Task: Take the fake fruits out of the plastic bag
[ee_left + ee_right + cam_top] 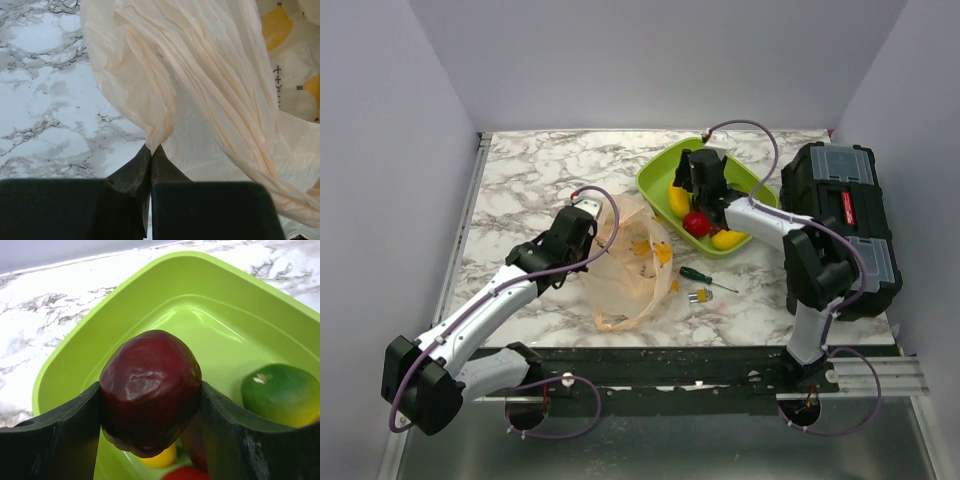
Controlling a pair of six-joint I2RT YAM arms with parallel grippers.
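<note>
Nearest us, the two black-and-white arms rise from their bases at the table's front edge. The left gripper [582,225] reaches over the white-and-grey marbled table [520,180], its jaws pressed tight together on a gathered fold of the thin, crinkly, translucent peach-orange plastic bag [632,268]. In the left wrist view we see the film pinched between the black fingertips [132,177] and fanning away from them in long pleats. The bag lies slumped on the marble at mid-table, between the two arms and just left of the tray. Yellow-orange patches [277,25] show through its skin near small dark print marks; we cannot tell whether they are fruit or printing.

Just right of the bag lie a slim green-handled screwdriver [700,275] and, nearer us, a small green-and-clear piece [700,296] too small to identify.

Farther back, the right gripper [705,180] hangs over the lime-green rectangular plastic tray [655,178]. Its jaws stand fairly wide, clamped on either side of a glossy dark red-purple plastic plum [150,390], held above the tray's floor. Beside it in the tray we see a round green-to-yellow fruit [282,395]. From above, a yellow banana-shaped piece [677,200], a round red fruit [696,223] and another yellow piece [728,240] sit along the tray's near side.

A black hard-plastic toolbox [840,215] with clear lid compartments stands at the table's right edge.
</note>
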